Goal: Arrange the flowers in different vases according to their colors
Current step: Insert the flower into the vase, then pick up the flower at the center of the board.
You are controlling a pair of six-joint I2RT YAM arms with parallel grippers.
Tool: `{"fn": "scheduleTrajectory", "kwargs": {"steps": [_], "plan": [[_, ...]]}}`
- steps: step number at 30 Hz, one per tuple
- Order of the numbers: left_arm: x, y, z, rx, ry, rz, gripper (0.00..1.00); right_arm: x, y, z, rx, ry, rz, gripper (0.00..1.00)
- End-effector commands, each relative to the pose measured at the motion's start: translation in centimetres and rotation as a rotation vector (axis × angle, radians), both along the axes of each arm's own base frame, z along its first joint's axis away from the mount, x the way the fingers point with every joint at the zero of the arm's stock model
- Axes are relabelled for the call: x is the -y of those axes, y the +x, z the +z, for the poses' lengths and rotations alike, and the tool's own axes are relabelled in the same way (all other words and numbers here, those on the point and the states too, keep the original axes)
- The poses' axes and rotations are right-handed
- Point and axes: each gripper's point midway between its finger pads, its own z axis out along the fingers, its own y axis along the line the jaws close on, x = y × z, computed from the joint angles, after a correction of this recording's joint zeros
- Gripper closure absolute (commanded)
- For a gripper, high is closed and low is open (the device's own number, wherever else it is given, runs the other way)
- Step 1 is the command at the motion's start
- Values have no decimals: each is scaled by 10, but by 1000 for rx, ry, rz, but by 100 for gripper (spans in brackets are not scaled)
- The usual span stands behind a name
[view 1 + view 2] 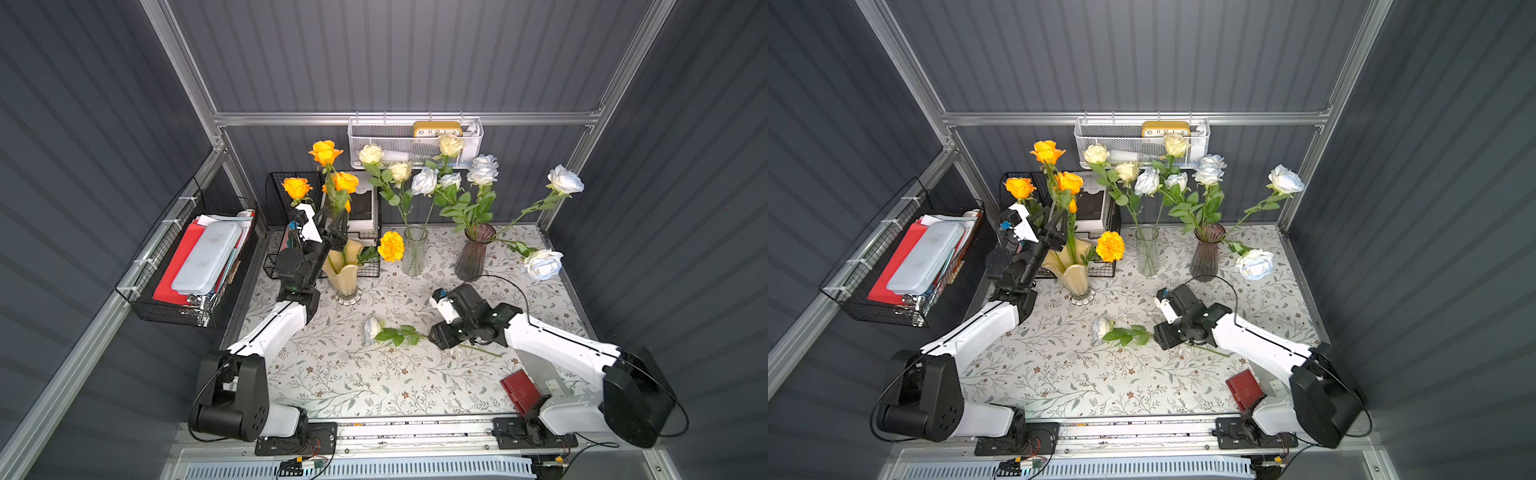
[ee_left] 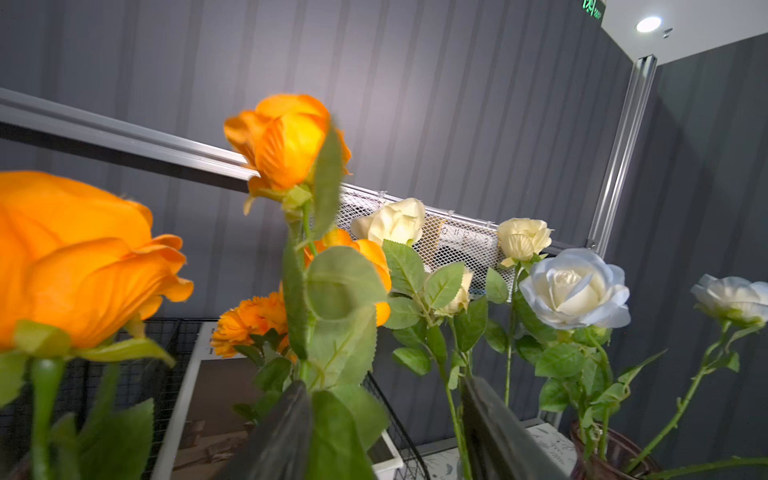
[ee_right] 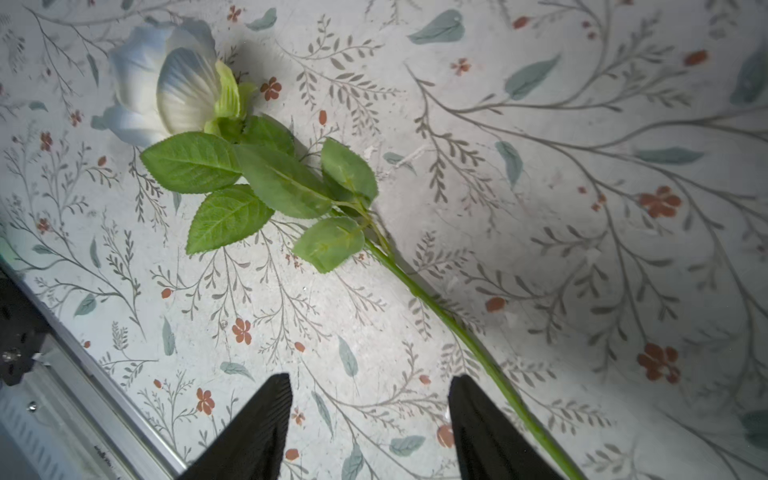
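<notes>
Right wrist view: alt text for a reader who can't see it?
A white, blue-tinged rose lies flat on the floral tablecloth. The right gripper hovers above, jaws open, with the green stem running just outside the gap beside one jaw.

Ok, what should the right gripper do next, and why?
Probably nudge the right gripper sideways: its jaws stand open, but the stem of the white rose passes outside one finger, not through the gap, so closing now would likely miss.

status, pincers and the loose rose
Left pincer open among orange roses at yellow vase. Right pincer open over loose white rose, stem outside its jaws. Purple vase crowded with white roses.
</notes>
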Motion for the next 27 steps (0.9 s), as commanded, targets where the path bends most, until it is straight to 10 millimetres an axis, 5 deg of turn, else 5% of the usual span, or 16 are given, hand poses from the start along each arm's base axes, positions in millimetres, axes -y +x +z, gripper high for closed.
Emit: {"fn": "scheduleTrajectory", "kwargs": {"steps": [1, 15, 27], "plan": [[-10, -13, 10, 0, -22, 25, 32, 11, -3, -21, 13, -278, 130, 35], [-16, -64, 2, -115, -55, -18, 26, -2, 18, -49, 16, -438, 257, 37], [-6, -82, -4, -144, -11, -87, 24, -3, 25, -86, -109, -417, 259, 43]]}}
